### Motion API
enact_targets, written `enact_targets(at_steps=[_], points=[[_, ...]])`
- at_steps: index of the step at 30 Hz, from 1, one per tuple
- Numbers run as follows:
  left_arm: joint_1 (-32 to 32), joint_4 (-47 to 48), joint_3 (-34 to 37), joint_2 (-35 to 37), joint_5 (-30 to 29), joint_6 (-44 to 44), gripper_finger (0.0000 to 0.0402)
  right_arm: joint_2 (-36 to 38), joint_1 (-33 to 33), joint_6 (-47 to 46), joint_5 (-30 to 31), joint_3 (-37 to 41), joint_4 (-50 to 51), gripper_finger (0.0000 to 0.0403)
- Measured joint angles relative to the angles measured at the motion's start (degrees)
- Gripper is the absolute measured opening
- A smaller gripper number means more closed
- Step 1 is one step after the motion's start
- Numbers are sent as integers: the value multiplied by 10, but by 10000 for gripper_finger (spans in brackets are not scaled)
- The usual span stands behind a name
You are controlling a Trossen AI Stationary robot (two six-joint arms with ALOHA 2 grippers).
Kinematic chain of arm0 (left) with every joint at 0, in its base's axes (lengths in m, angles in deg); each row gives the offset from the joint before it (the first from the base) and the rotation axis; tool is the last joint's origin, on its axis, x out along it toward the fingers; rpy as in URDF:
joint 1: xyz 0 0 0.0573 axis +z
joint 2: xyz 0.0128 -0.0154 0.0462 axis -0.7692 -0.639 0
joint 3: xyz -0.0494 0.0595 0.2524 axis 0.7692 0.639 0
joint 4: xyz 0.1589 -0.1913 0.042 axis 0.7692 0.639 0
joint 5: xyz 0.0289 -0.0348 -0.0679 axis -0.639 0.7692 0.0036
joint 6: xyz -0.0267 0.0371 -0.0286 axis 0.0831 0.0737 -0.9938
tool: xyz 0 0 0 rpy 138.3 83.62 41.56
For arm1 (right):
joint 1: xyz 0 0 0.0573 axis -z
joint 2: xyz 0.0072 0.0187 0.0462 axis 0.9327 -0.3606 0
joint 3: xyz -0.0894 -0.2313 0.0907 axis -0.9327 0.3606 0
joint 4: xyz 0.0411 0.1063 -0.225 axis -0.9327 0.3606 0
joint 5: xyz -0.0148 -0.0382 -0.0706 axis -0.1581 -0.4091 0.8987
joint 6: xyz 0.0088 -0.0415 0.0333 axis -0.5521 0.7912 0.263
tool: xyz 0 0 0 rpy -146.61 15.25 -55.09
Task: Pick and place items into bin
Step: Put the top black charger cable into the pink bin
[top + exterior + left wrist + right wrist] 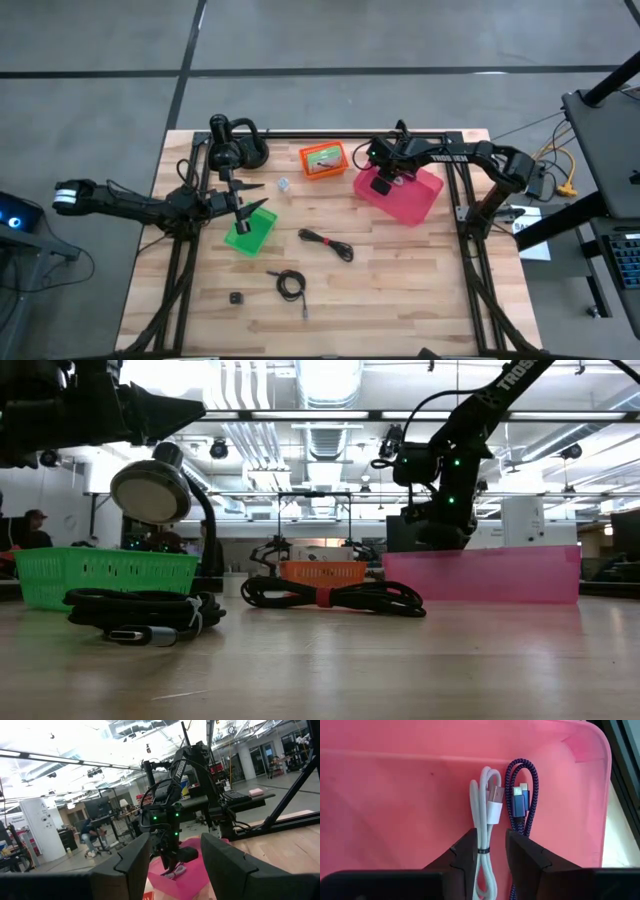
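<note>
You see the wooden tabletop (pixel 420 290) carrying three bins. The right pincer (pixel 382 183) hangs inside the pink bin (pixel 420 200), its fingers set narrowly apart around a white cable (pixel 487 820); whether they actually pinch it is unclear — the purple cable (pixel 522 795) lies just beside, on the bin floor. The left pincer (pixel 258 196) hovers spread above the green bin (pixel 252 235). The orange bin (pixel 323 159) sits between. Two coiled black cables (pixel 328 243) (pixel 291 284) and a tiny black block (pixel 236 298) lie loose nearer the front edge.
</note>
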Motion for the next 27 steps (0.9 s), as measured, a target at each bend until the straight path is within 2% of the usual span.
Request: enact_targets(at_steps=[10,16,27], points=[[0,0,0,0,0,0,162,8,0,-3,0,0,3,89],[0,0,0,0,0,0,162,30,-3,-49,1,-20,-9,78],[0,0,0,0,0,0,162,86,-70,-44,1,-24,-79,76]])
